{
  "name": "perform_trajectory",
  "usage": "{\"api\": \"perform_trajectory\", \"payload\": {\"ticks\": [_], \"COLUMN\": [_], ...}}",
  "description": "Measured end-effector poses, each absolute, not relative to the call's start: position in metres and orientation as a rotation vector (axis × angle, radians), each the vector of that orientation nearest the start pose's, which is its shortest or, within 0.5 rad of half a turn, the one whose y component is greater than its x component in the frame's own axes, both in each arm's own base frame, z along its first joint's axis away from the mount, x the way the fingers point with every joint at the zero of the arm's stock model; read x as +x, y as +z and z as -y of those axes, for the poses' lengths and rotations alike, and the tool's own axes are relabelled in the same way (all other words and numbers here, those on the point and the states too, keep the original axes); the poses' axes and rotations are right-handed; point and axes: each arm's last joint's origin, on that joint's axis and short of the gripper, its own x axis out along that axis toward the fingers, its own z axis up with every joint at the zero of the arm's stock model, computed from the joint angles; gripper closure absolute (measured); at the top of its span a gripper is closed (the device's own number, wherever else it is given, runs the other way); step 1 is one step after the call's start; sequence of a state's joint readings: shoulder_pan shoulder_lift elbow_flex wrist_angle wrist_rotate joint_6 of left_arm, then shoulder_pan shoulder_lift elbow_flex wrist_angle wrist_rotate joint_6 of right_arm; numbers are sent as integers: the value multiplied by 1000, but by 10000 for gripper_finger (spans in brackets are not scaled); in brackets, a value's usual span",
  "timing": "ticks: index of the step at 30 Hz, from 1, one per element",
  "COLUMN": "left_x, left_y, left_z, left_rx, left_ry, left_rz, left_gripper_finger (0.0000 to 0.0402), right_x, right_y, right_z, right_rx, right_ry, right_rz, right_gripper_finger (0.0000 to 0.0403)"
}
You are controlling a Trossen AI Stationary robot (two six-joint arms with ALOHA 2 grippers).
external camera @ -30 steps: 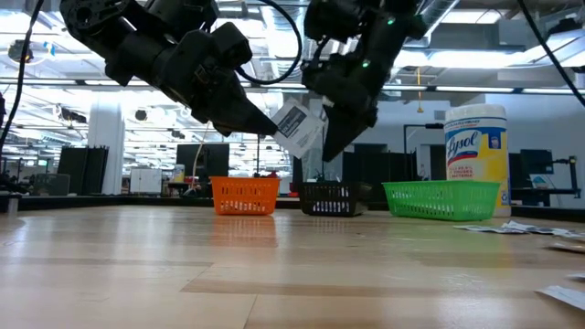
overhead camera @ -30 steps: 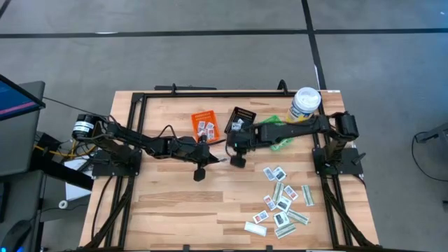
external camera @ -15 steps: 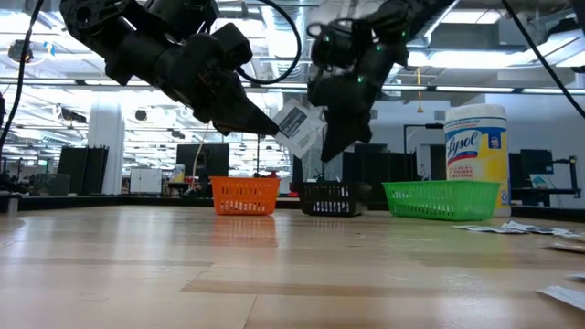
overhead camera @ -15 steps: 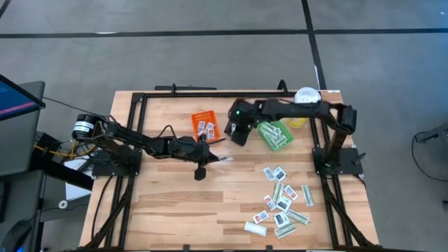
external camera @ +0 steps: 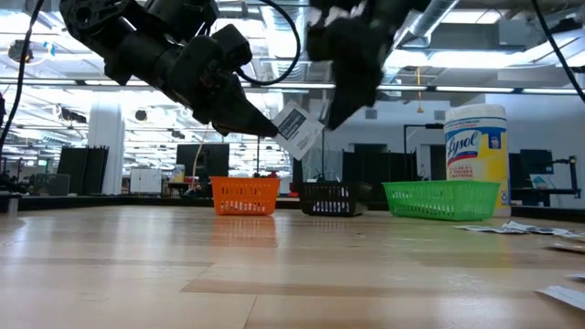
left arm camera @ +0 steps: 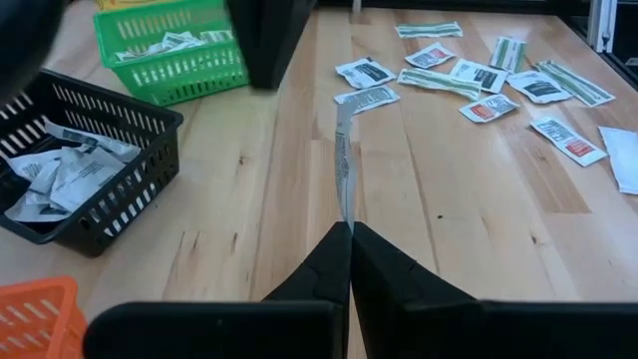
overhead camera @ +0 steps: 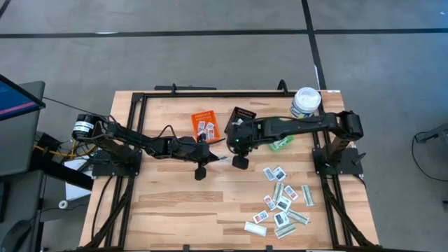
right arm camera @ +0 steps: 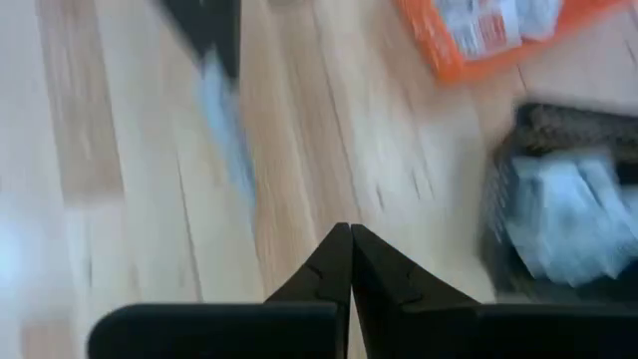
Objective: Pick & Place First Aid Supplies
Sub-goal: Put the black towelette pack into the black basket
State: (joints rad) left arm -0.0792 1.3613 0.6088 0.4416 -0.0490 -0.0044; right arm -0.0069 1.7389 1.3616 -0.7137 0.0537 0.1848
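Aloft, left pincer clamps a white packet; right pincer hangs closed, empty.

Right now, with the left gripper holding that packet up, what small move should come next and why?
Probably carry it toward the black bin. The left gripper is shut on a packet with dark print, held above bare table, and the black bin already holds similar white packets.

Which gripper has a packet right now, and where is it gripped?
The left gripper pinches a white packet by one edge, held above the table. The right gripper is shut on nothing.
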Motion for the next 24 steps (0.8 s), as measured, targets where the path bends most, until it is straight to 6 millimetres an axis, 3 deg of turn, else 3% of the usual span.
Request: {"api": "perform_trajectory", "payload": {"ticks": [4, 8, 24], "left_x": [276, 276, 278], "left_y": [208, 208, 213], "left_z": [20, 20, 20], "left_rx": [15, 15, 9], "left_ry": [-27, -28, -27], "left_rz": [-313, -312, -261], "left_gripper_finger": [394, 394, 394], "right_x": [352, 352, 362], "right_y": [258, 259, 258], "right_z": [-11, -20, -30], "right_rx": [111, 107, 91], "right_ry": [-125, -88, -53], "right_rz": [-1090, -1082, -993], "right_gripper_finger": [401, 389, 250]}}
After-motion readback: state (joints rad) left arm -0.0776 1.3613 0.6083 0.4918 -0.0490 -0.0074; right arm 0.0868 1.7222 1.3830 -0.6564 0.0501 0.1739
